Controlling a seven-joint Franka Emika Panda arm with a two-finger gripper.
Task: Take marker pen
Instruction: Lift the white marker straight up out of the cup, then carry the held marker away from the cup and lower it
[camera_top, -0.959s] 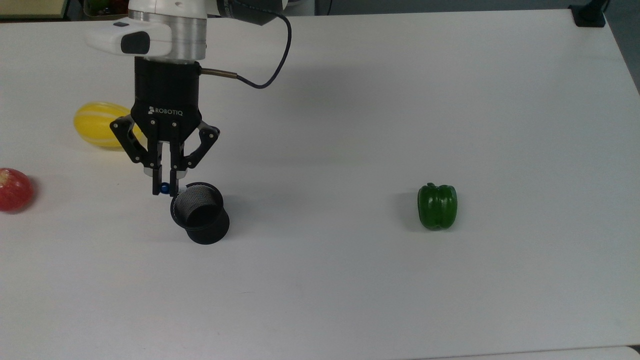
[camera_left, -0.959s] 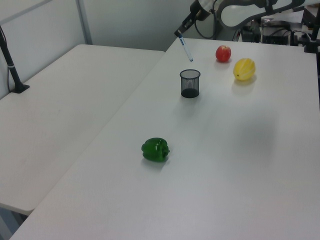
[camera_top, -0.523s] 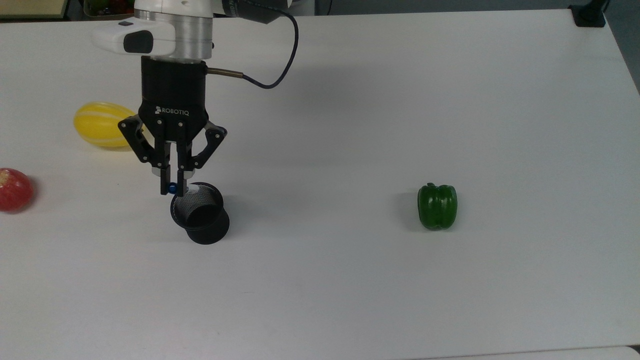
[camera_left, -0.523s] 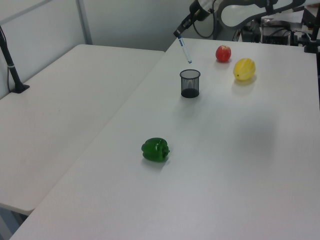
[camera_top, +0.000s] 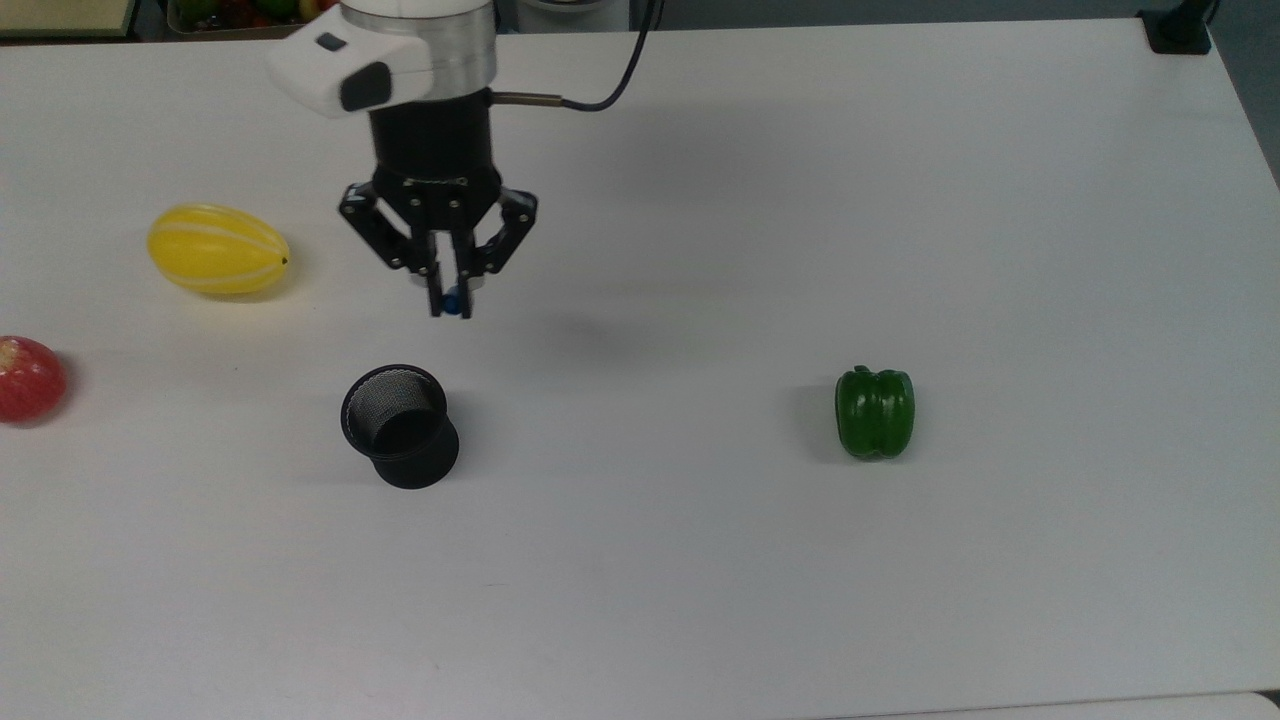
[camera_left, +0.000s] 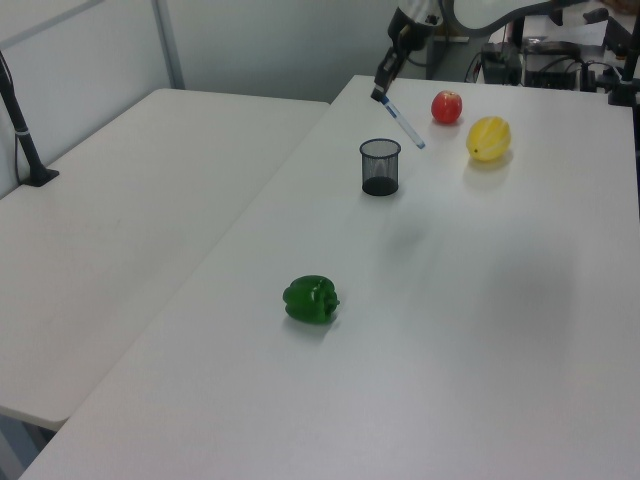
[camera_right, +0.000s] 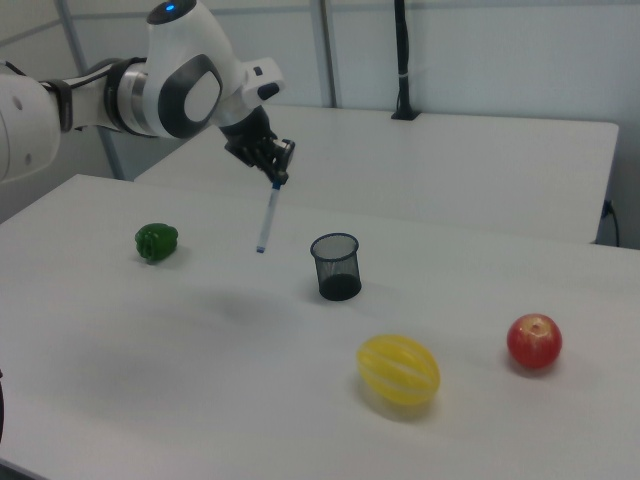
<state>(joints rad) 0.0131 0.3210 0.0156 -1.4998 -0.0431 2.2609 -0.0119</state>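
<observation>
Top view: high, looking steeply down on worktop. Left and right views: lower, oblique, from opposite ends. All three share cup, pepper.

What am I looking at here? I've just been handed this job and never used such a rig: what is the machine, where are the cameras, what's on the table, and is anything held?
The machine is one robot arm, white, ending in a black two-finger tool. Three fixed cameras watch it: the top view looks down on the white table, while the left view and the right view look across it from opposite sides.

On the table stand a black mesh cup, a green pepper, a yellow striped melon and a red apple.

The tool is shut on the marker pen, a slim white pen with blue ends, gripped at its top. The pen hangs in the air, tilted, clear of the cup.
</observation>
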